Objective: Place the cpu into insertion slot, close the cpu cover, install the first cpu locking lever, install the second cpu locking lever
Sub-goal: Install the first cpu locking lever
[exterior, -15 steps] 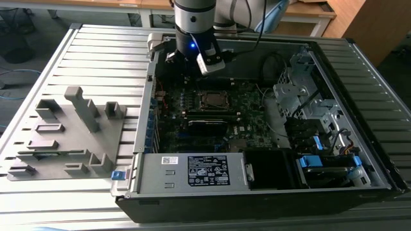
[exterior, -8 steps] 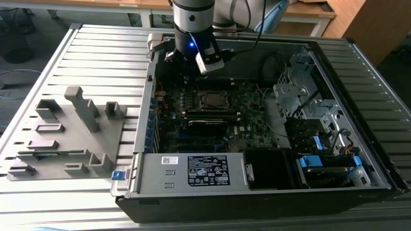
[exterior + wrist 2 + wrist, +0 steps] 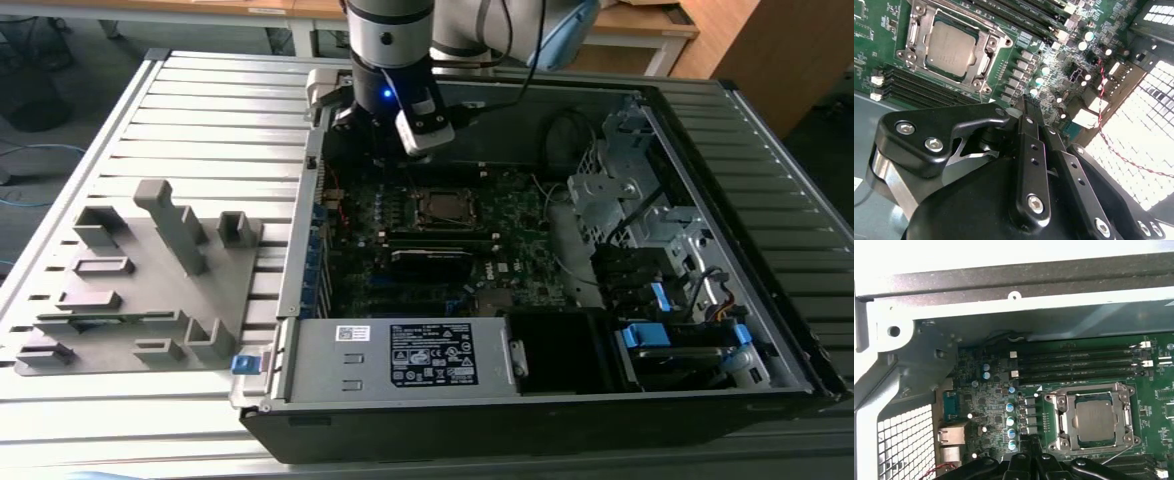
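Observation:
The cpu [image 3: 951, 47] [image 3: 1095, 421], a dull silver square, lies flat in the insertion slot [image 3: 420, 207] on the green motherboard. The cpu cover [image 3: 985, 62] [image 3: 1064, 415], a silver frame, lies down around the chip in both wrist views. A thin wire lever [image 3: 1116, 455] runs along one edge of the socket. My gripper [image 3: 1030, 102] [image 3: 1031, 442] hovers over the board beside the socket, above a row of small capacitors, shut with nothing between its black fingers. In the exterior view the arm's wrist [image 3: 400, 110] hangs just behind the socket.
Long black memory slots [image 3: 1079, 360] flank the socket. The case wall [image 3: 1004, 295] and perforated rear panel [image 3: 904, 440] stand close by. A grey power supply box [image 3: 400, 355] fills the case's near side. A grey fixture block [image 3: 147, 280] lies on the slatted table at the exterior view's left.

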You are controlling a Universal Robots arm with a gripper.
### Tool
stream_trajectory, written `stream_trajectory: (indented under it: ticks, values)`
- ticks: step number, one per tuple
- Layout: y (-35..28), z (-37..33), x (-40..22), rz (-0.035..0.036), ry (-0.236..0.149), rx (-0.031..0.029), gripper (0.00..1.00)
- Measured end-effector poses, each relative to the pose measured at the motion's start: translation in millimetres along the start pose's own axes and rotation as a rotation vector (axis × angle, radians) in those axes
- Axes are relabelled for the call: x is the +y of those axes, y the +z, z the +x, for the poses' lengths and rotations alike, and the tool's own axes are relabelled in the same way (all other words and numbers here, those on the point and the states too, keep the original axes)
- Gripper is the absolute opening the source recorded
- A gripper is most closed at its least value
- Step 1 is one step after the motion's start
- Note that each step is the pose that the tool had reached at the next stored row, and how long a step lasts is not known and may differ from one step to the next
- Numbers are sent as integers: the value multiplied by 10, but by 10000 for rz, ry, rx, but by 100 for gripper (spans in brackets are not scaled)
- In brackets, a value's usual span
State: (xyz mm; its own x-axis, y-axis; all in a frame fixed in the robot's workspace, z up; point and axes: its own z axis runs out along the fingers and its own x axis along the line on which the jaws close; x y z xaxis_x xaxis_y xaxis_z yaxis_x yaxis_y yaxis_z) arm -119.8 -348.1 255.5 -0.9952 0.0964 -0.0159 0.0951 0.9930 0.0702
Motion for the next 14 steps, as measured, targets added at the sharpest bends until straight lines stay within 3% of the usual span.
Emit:
stream_trajectory:
  ticks: [4,14]
  values:
    - [6,16,23,-31,1,2,11]
    - [26,52,153,-45,1,3,11]
